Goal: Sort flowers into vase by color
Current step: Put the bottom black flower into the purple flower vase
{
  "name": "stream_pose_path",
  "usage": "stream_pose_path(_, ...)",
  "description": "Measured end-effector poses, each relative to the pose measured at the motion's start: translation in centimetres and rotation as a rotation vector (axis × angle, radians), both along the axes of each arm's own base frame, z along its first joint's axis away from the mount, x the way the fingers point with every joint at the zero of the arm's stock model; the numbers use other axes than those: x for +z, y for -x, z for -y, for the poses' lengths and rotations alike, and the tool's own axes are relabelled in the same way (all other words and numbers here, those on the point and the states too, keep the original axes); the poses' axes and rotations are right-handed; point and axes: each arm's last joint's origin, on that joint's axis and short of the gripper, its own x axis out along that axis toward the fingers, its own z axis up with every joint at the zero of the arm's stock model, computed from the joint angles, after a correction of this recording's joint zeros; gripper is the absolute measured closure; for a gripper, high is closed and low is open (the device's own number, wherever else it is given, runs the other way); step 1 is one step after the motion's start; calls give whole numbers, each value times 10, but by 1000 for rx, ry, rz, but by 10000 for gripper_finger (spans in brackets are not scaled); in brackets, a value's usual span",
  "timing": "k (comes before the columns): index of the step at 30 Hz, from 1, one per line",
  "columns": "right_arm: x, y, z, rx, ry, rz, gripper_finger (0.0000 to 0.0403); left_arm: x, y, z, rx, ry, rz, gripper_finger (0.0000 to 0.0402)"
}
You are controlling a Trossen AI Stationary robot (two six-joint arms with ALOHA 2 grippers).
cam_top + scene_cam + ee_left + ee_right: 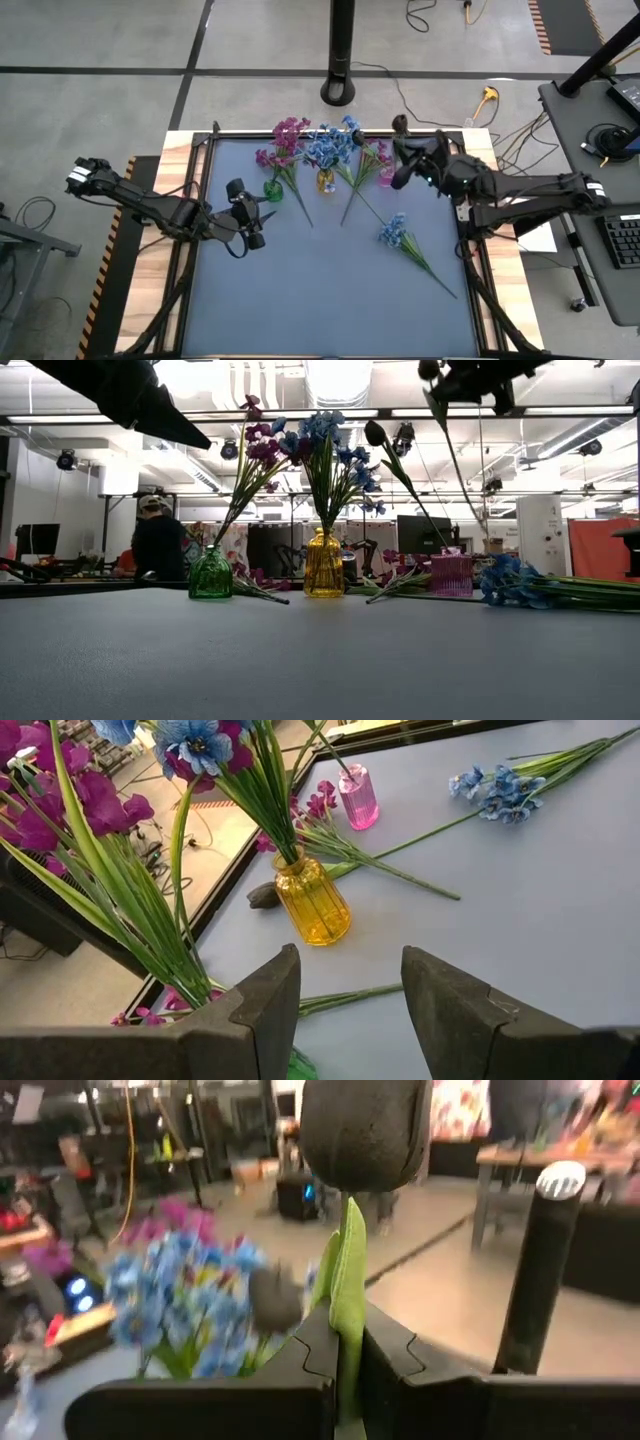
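Observation:
My right gripper (404, 160) (345, 1355) hovers high over the pink vase (386, 178) (452, 573), shut on a dark purple tulip bud sprig (447, 455). A second dark bud (375, 432) leans up from the pink vase's side. The green vase (273, 190) (210, 573) holds magenta sprigs and the yellow vase (326, 182) (311, 901) holds blue ones. A blue sprig (395, 232) and two magenta sprigs (373, 158) lie flat on the mat. My left gripper (260, 220) (350, 1010) is open, just near-left of the green vase, touching nothing. My right gripper pinches the sprig's green stem and leaf (346, 1315) between its two fingers, just below the dark bud (365, 1130). The bud stands above the fingers and the stem (455, 480) hangs slanting below them, lifted clear of the mat. Whether its lower end is inside the pink vase cannot be told.
The three vases stand in a row along the mat's far edge (330, 137). The lying blue sprig's stem (435, 275) runs toward the near right. A dark pole base (340, 90) stands on the floor beyond the table. A person (160, 545) is in the room behind.

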Motion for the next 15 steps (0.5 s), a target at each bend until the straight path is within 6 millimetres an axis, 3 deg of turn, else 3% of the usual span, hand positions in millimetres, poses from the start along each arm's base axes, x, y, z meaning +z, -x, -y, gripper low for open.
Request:
stream_pose_path(6, 9, 4, 15, -78, 64, 59, 390, 0, 0, 0, 0, 0, 0, 242)
stream_pose_path(15, 4, 6, 39, -119, 26, 104, 390, 0, 0, 0, 0, 0, 0, 242)
